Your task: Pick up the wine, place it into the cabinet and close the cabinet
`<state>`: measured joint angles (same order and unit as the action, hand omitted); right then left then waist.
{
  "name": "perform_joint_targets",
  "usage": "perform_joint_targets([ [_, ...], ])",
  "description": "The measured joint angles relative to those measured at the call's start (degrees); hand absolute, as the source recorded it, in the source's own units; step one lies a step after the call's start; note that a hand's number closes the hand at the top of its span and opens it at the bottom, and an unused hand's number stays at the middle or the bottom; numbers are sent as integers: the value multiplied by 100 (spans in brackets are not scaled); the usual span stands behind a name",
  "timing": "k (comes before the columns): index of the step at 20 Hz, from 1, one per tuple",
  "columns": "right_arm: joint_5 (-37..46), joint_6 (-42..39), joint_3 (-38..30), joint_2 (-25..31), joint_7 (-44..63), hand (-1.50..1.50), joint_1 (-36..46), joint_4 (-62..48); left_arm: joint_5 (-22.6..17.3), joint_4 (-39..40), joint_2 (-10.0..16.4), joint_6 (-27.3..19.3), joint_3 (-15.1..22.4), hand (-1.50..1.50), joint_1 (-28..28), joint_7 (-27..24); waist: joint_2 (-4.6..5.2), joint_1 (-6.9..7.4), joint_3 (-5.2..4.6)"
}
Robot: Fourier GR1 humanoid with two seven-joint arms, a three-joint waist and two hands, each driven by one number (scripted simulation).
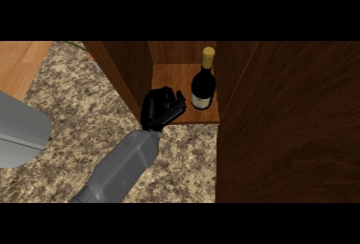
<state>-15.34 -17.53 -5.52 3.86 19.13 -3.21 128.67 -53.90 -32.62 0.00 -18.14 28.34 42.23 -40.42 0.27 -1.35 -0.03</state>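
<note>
The wine bottle stands in the upper middle of the frame, inside the open cabinet, on its lighter wooden floor and close against the right-hand side of the opening. The bottle is dark glass with a yellow cap at the top and a pale label low down; what the label says cannot be read. Just left of the bottle, at the front edge of the cabinet floor, is the left hand. Its fingers are loosely bent and hold nothing, and a narrow gap separates them from the bottle. The hand is black against the dark wood, so its outline partly merges with the cabinet's left wall, and whether it touches that wall cannot be told. Its grey forearm runs down to the lower left, where the frame's edge cuts it off. A broad dark wooden panel fills the whole right side of the frame. It hides everything behind it, and whether it is a door or a side wall is unclear. The right hand shows nowhere. The speckled counter covers the left and lower middle. At the left edge a grey rounded object is cut off and cannot be identified. A strip of pale wood lies in the upper left corner.
</note>
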Motion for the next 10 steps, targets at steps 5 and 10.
perform_joint_targets([
  [5,11,-40,96,-68,-46,-150,-162,104,-264,424,0,207,-105,150,385,-58,5,-25,-1],
  [10,113,-42,155,-97,-107,-150,-194,114,-458,826,0,269,-194,150,840,66,14,-53,-1],
])
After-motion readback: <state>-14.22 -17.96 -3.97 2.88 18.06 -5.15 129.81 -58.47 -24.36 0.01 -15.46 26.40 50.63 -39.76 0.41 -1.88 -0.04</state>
